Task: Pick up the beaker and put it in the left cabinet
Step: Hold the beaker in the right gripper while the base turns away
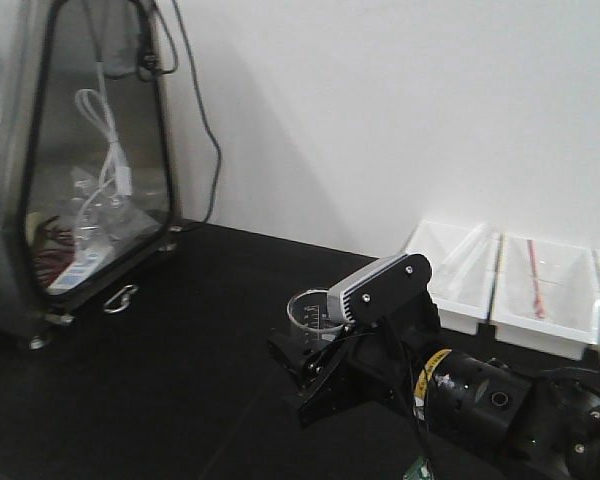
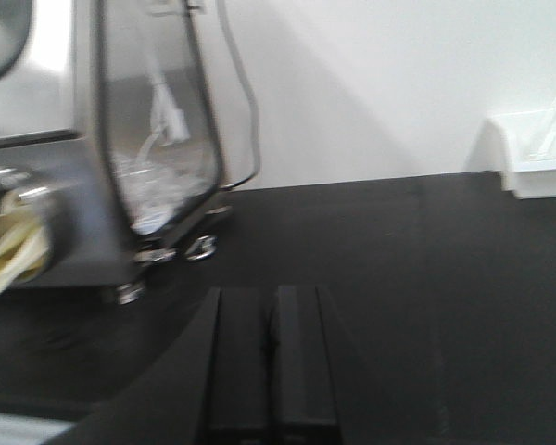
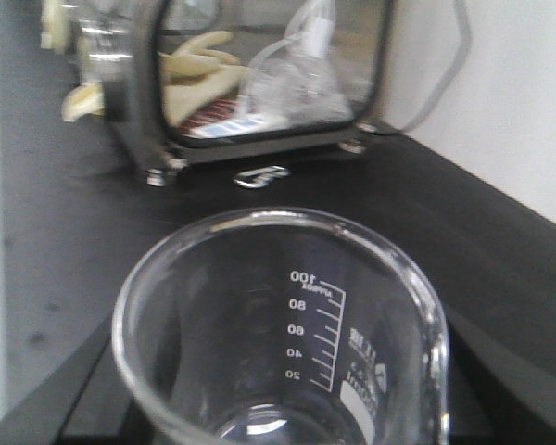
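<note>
The beaker point(image 1: 308, 312) is a small clear glass cylinder with printed graduation marks, upright over the black table point(image 1: 170, 390). In the right wrist view the beaker point(image 3: 287, 343) fills the lower frame, its mouth facing the camera. My right gripper point(image 1: 305, 365) holds it from the right, one dark finger on each side, shut on the glass. The gripper's fingertips are hidden behind the beaker in the right wrist view point(image 3: 287, 413). My left gripper point(image 2: 271, 297) hovers low over the table, fingers pressed together, holding nothing. The left cabinet is out of view.
A steel chamber with a glass window point(image 1: 90, 170) stands at the table's left, holding tubing and gloves, with a cable point(image 1: 208, 130) running up the white wall. White plastic bins point(image 1: 510, 280) line the back right; one holds a red rod point(image 1: 536, 285).
</note>
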Controlling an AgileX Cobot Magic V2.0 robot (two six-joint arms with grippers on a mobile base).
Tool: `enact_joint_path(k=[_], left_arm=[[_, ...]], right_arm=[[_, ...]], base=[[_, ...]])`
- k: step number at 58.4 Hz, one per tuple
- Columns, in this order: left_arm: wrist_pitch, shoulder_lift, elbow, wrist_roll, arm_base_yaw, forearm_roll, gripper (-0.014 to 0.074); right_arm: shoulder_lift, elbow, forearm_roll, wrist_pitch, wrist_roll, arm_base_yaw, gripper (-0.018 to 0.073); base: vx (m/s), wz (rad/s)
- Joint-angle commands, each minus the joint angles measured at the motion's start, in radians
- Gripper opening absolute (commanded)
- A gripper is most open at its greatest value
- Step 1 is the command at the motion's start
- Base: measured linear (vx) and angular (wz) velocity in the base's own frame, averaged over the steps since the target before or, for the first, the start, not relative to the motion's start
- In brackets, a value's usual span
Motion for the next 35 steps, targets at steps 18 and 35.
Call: enact_joint_path(k=[18,35], left_arm=[[-0.075,-0.019,0.016,-0.003,-0.001,-0.003,0.0001],[-0.075,-0.019,0.016,-0.003,-0.001,-0.003,0.0001]], right_arm=[[-0.041,-0.029,0.008,-0.076,0.002,0.000,-0.0009],[-0.041,-0.029,0.008,-0.076,0.001,0.000,-0.0009]], base=[[-0.05,0.68],[0.02,0.68]])
